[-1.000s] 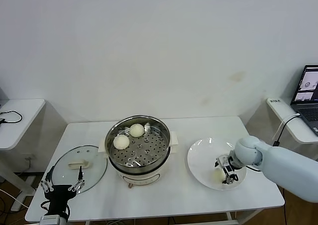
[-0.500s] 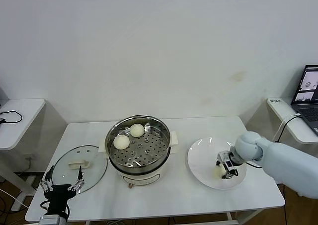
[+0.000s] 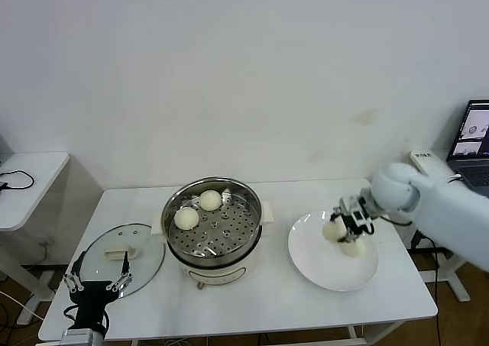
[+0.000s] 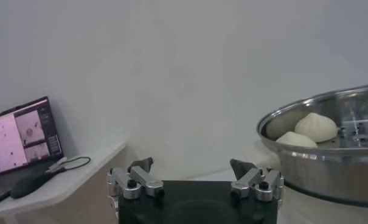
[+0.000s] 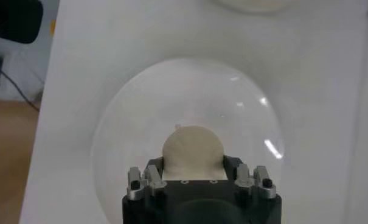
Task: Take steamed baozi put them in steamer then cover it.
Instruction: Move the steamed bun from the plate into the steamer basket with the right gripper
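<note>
— While two steamed baozi (image 3: 199,209) are sitting in the steamer (image 3: 214,231), what is happening on the plate (image 3: 321,266)?

— Right pincer (image 3: 345,225) is gripping a third bun (image 3: 334,229) above it, another (image 3: 352,247) lying below. Carrying across to the tray is coming next, I'd say.

— Left pincer (image 3: 95,286)?

— Idling wide open beside the cover (image 3: 122,250) on the worktop (image 3: 267,304).

Two cream-white baozi (image 3: 186,218) (image 3: 210,200) are sitting on the perforated tray at the left rear of the shiny steel steamer (image 3: 252,224), which is standing open mid-table. A third (image 3: 334,230) is hanging above the plate, a fourth (image 3: 352,247) lying below it. The glass cover (image 3: 145,263) is lying flat left of the steamer, handle up.
</note>
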